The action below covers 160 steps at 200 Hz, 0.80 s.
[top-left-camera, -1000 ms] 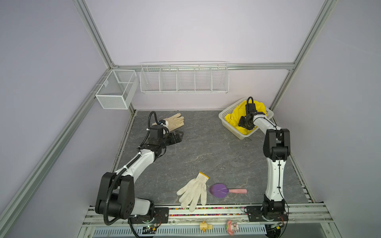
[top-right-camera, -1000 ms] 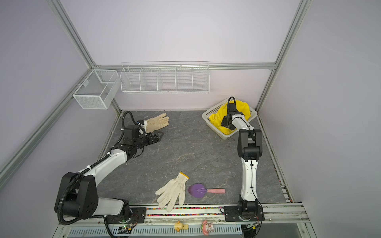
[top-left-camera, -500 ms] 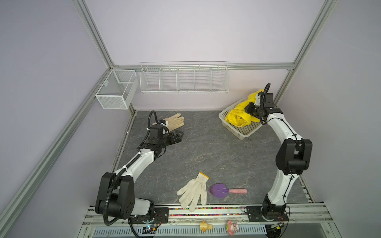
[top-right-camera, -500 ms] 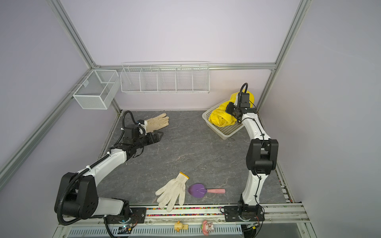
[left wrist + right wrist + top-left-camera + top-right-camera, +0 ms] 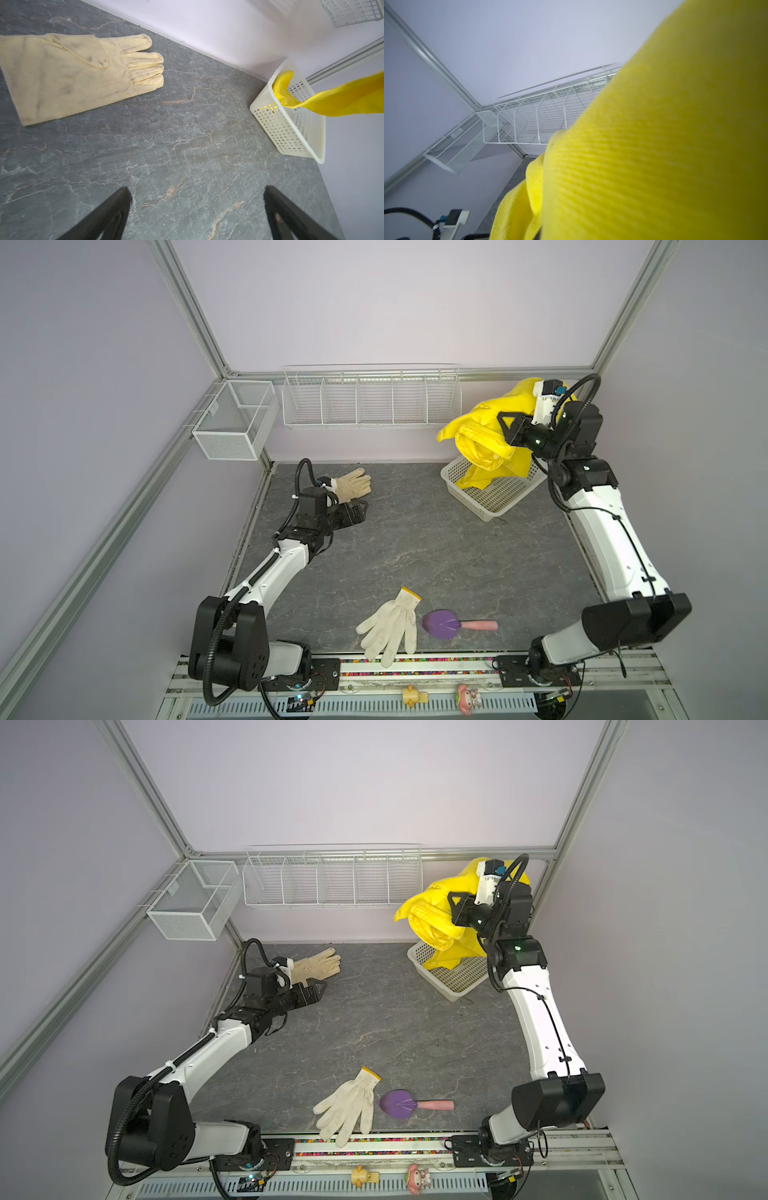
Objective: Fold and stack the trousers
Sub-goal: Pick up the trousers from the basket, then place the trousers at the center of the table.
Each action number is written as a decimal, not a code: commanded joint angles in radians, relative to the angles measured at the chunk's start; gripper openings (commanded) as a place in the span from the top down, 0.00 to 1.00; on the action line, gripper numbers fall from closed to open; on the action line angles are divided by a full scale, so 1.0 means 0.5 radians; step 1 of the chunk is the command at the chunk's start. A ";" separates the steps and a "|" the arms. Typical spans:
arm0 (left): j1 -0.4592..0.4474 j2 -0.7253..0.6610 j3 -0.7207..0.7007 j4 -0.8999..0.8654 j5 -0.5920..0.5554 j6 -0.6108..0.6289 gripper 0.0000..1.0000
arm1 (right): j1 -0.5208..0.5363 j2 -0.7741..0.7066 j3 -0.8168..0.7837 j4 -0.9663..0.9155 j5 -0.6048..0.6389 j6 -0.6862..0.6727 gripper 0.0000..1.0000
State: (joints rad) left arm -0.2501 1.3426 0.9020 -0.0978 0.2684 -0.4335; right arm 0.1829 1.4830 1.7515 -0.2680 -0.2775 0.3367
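While your right claw (image 5: 503,429) clamps the trousers (image 5: 478,437), hanging into the far-right basket (image 5: 490,512), your left claw (image 5: 196,190) hovers spread wide beside the far-left glove (image 5: 353,485).

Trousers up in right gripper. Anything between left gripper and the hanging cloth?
Nothing visible. Bare table lies between the left gripper and the trousers; the cream glove is off to one side. Only the basket wall screens the cloth end inside it.

The left gripper (image 5: 196,190) spread wide over grey marbled tabletop (image 5: 187,135); cream cloth glove (image 5: 79,74) lying flat; yellow cloth trousers (image 5: 342,99) trailing from white perforated plastic basket (image 5: 286,133).
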 commanded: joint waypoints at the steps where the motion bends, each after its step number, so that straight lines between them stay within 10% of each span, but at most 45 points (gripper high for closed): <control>1: -0.010 -0.077 0.114 -0.127 -0.091 0.073 0.00 | 0.236 -0.152 0.120 0.108 0.034 -0.278 0.89; 87: 0.046 -0.209 0.135 -0.332 -0.288 0.107 0.00 | 1.199 0.089 0.834 -0.142 0.512 -1.378 0.87; 160: 0.245 -0.413 -0.008 -0.468 -0.361 0.101 0.00 | 1.274 -0.031 -0.260 0.126 0.350 -0.796 0.85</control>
State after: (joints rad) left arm -0.1555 1.1706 0.9157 -0.2794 0.1230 -0.3885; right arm 0.8150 1.4830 1.8317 -0.3233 -0.0715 -0.1802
